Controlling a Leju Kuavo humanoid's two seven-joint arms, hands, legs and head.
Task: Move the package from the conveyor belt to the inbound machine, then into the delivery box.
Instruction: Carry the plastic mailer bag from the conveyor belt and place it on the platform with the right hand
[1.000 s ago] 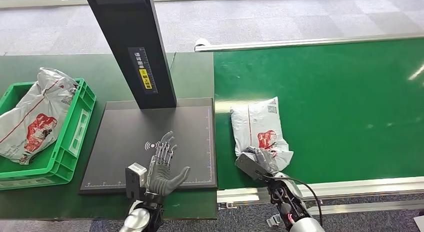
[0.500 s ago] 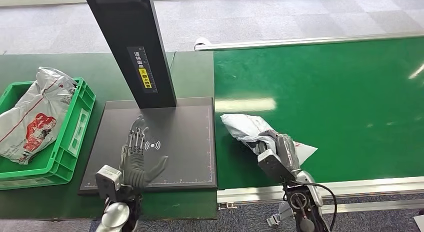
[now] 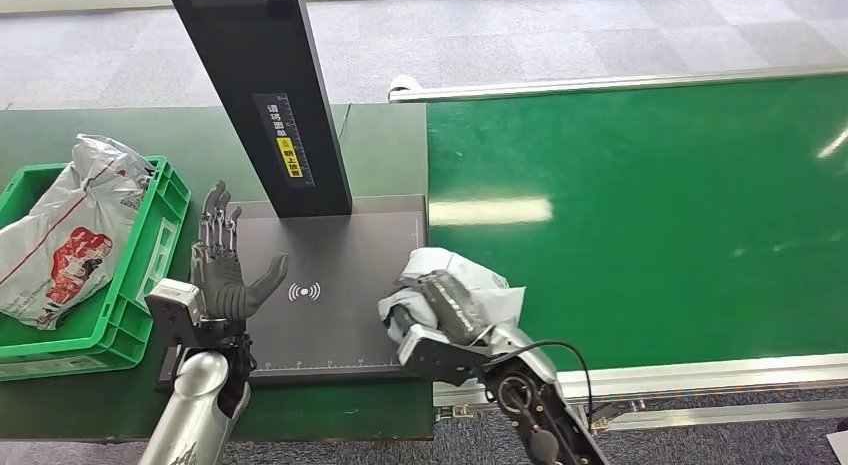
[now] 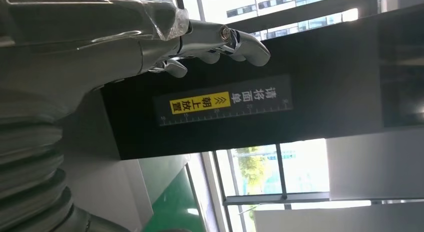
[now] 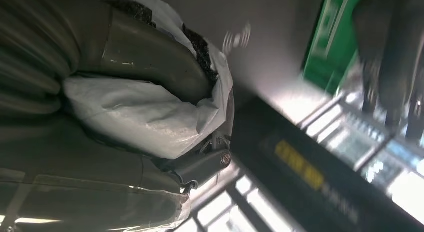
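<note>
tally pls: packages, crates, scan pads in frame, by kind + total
White packages: 2, one held in the right hand over the pad's edge, one in the crate
Green crates: 1
Dark scan pads: 1
Total: 4

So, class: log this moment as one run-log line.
right hand: grips package at scanner plate edge | left hand: open, raised | green crate: holds another parcel
</note>
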